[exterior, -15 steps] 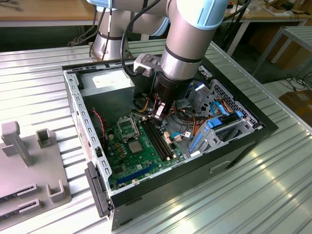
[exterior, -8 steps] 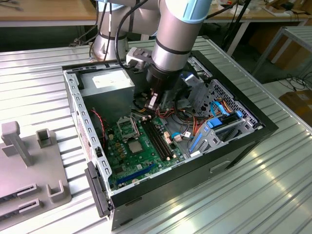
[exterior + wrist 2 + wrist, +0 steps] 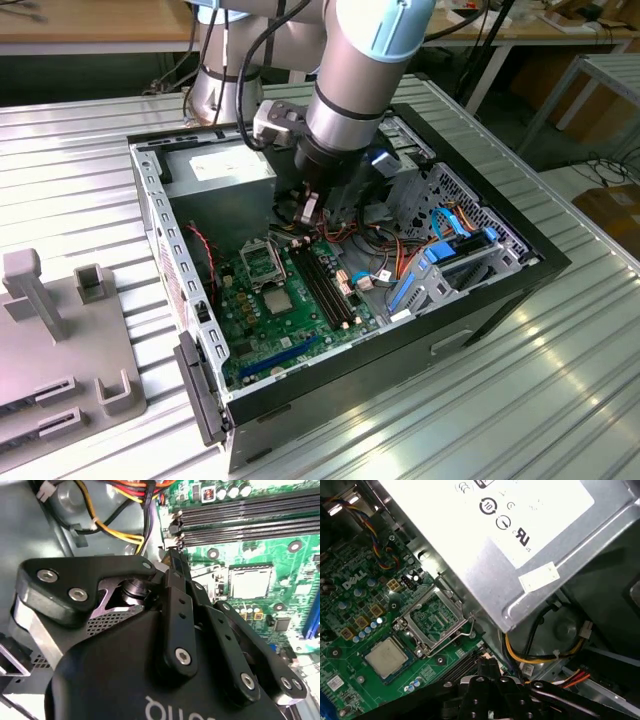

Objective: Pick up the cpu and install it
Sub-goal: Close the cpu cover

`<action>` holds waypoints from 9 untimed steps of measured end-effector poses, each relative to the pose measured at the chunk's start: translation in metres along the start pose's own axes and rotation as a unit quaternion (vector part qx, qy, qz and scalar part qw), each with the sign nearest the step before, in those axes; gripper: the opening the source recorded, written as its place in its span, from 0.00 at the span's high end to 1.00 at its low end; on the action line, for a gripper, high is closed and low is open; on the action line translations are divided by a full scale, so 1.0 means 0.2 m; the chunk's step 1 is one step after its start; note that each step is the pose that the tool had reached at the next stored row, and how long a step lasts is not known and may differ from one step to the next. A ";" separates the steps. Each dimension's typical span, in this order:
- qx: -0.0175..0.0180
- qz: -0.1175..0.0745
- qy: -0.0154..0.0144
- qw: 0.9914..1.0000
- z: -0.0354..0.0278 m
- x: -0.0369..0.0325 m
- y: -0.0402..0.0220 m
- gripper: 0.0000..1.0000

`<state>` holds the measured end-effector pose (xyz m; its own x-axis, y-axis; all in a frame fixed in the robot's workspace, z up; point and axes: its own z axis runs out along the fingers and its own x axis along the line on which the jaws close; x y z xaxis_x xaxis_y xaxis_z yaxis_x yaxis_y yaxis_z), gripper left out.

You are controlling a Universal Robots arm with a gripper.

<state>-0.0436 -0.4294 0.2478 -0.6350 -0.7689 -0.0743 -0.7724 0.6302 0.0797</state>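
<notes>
The hand (image 3: 308, 208) hangs with its fingers drawn together and nothing between them, above the green board (image 3: 300, 300), where the cpu (image 3: 277, 300) lies flat in the open socket (image 3: 259, 264)

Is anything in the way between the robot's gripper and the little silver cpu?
Nothing visible is. In the first wrist view the cpu lies uncovered in the socket on the green board. The gripper hangs near the yellow cables, which stay clear of the cpu.
</notes>
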 end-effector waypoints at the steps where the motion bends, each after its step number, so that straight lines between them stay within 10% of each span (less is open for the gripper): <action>1: -0.002 -0.002 -0.003 1.000 0.009 0.009 0.010 0.89; 9: -0.006 -0.028 -0.002 1.000 0.064 0.016 0.009 0.89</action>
<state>-0.0472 -0.4293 0.2351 -0.5907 -0.8026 -0.0834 -0.8066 0.5847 0.0870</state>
